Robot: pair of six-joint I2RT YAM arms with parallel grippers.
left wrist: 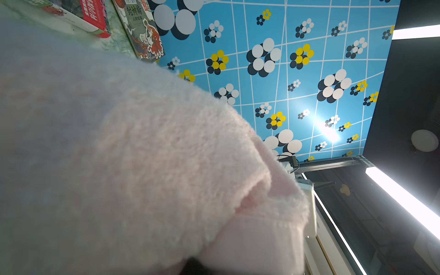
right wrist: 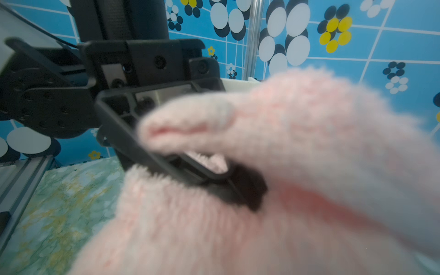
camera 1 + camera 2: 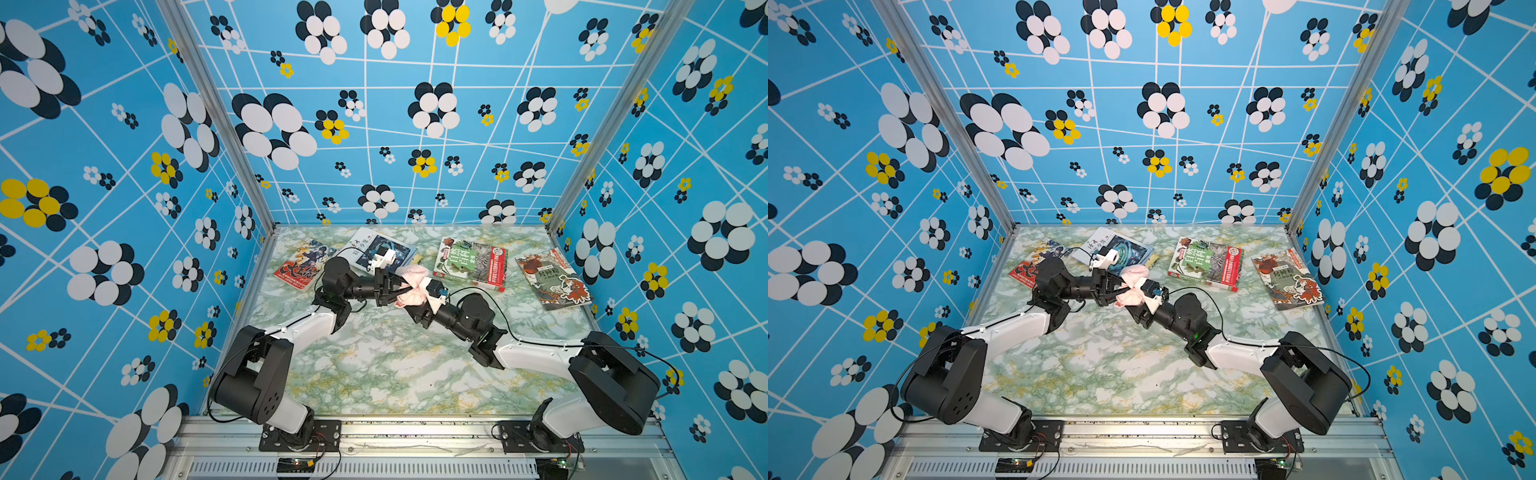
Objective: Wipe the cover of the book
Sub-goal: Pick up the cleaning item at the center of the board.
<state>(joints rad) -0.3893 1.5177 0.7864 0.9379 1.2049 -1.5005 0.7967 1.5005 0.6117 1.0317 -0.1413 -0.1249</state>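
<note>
- Both arms meet over the middle of the worktop (image 3: pixel 395 365), with the pink cloth (image 3: pixel 413 297) bunched between them in both top views.
- Left tool (image 3: pixel 401 289): clamped on the cloth. In the right wrist view its black fingers (image 2: pixel 190 171) pinch a fold, with fabric bulging above and below them.
- Right tool (image 3: pixel 411 309): it points into the cloth from the right and near side. The fabric covers its fingers in every view, so we cannot tell whether it is open or gripping.
- The left wrist view is mostly filled by the cloth (image 1: pixel 142 154), blurred at close range.
- Four books lie flat on the worktop, all on the far side of the cloth:
- blue book (image 3: pixel 399 249), just behind the cloth and slightly left; the left wrist camera overlaps it in the top views;
- red book (image 3: pixel 301 266), further left of the cloth, beyond the left arm's elbow;
- green book (image 3: pixel 471 262), behind and right of the cloth, apart from it;
- grey book (image 3: pixel 555 280), furthest right of the cloth, well apart.
- The cloth overlaps none of the four covers in the top views.
</note>
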